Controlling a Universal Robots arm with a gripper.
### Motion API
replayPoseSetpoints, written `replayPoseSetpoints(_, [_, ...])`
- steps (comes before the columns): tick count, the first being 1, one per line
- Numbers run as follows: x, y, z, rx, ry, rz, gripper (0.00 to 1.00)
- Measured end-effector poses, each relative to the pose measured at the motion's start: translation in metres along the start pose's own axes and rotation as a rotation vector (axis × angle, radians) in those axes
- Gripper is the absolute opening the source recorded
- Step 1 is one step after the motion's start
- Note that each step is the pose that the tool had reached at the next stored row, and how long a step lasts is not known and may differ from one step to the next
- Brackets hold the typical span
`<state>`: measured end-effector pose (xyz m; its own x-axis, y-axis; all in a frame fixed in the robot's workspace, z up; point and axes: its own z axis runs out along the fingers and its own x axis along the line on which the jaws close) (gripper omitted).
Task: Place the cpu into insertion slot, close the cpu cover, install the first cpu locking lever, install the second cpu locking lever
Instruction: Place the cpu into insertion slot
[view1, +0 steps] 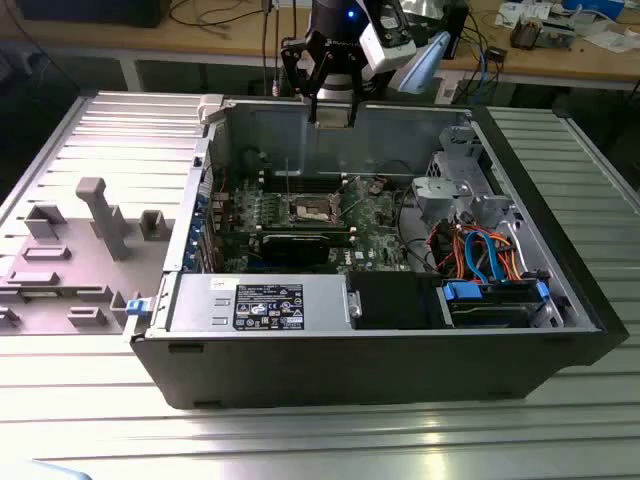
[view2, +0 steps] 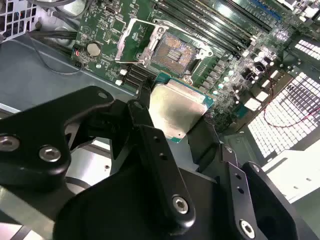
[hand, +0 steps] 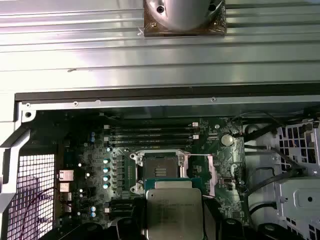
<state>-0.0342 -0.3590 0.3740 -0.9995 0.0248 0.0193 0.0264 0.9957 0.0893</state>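
While the tool (view1: 333, 108) grips the cpu (view2: 176, 111) over the open case (view1: 350, 372), ribbed metal table (view1: 300, 440), cluttered workbench (view1: 590, 62) behind

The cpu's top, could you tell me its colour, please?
The cpu is silver-grey on top with a green rim, clearest in the second wrist view.
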Motion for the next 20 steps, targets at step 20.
replayPoseSetpoints(20, [-0.0002,-0.0059,-0.0003,-0.0001,-0.0015,0.017,0.55])
